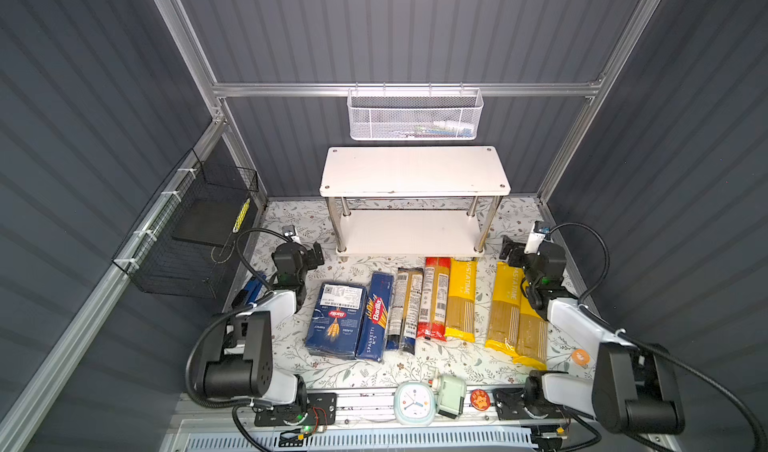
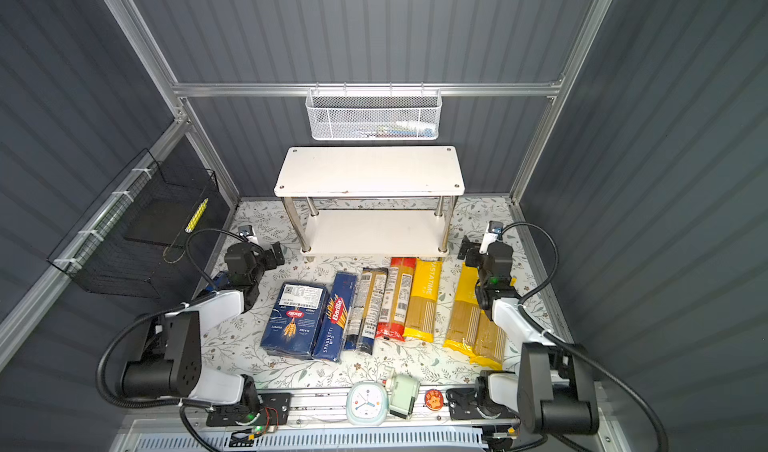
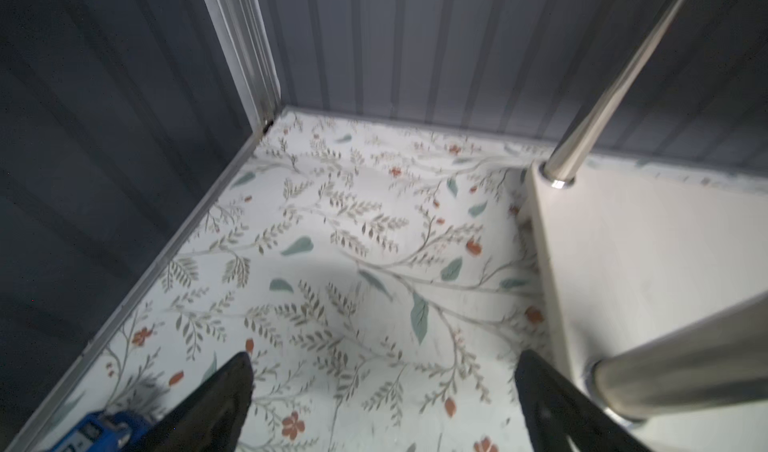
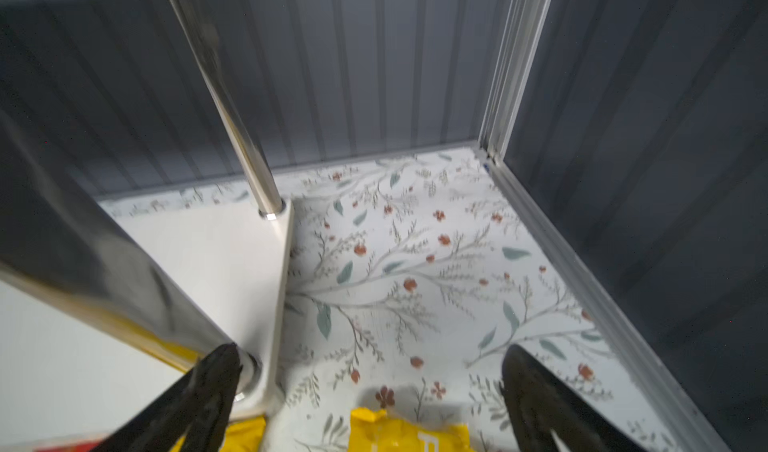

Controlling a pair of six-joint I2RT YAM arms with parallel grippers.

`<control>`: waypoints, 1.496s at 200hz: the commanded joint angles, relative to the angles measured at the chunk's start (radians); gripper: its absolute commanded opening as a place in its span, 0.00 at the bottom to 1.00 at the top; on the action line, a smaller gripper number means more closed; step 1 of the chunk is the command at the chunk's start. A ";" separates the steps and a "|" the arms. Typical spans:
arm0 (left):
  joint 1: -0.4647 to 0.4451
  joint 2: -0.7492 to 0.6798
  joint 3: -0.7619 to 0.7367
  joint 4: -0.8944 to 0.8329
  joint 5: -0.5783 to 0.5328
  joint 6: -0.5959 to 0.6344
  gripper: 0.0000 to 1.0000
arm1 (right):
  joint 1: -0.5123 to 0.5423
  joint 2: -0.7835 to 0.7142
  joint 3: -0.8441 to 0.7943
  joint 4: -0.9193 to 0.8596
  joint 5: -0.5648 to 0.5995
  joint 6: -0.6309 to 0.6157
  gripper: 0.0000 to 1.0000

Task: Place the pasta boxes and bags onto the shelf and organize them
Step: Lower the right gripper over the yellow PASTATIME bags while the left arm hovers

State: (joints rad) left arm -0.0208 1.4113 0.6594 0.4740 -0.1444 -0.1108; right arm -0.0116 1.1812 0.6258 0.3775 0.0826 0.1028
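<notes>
The white two-tier shelf [image 1: 415, 171] [image 2: 370, 171] stands at the back with both boards bare. In front of it, on the floral mat, lie in a row a wide blue pasta box [image 1: 336, 319], a narrow blue Spaghetti box [image 1: 375, 317], a clear bag with dark ends [image 1: 405, 304], a clear bag with red ends [image 1: 434, 298], and a yellow bag [image 1: 462, 300]. Two overlapping yellow bags [image 1: 505, 304] lie further right. My left gripper [image 1: 318, 254] [image 3: 384, 358] hangs open and empty by the shelf's left front post. My right gripper [image 1: 509, 248] [image 4: 370, 350] is open and empty over a yellow bag's end [image 4: 407, 433].
A white mesh basket [image 1: 413, 115] hangs on the back rail. A black wire basket [image 1: 195, 230] hangs on the left wall. A blue object [image 3: 95, 431] lies beside the left arm. A clock [image 1: 413, 402] and a mint-green item [image 1: 451, 394] sit at the front edge.
</notes>
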 commanded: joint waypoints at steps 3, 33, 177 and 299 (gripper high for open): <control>-0.013 -0.067 0.065 -0.271 0.149 -0.097 0.99 | 0.050 -0.091 0.086 -0.445 0.016 0.107 0.99; -0.140 -0.137 0.068 -0.414 0.174 -0.076 0.99 | 0.200 -0.102 0.176 -0.758 0.128 0.158 0.99; -0.197 -0.342 -0.196 -0.188 0.389 -0.138 0.99 | 0.174 0.015 0.084 -0.997 0.083 0.422 0.99; -0.199 -0.435 -0.262 -0.208 0.282 -0.050 0.99 | 0.141 0.115 0.056 -0.962 0.008 0.455 0.99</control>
State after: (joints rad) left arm -0.2153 0.9913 0.4210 0.2398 0.1234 -0.1905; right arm 0.1349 1.3022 0.7025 -0.5739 0.0998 0.5323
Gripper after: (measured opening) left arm 0.993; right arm 0.989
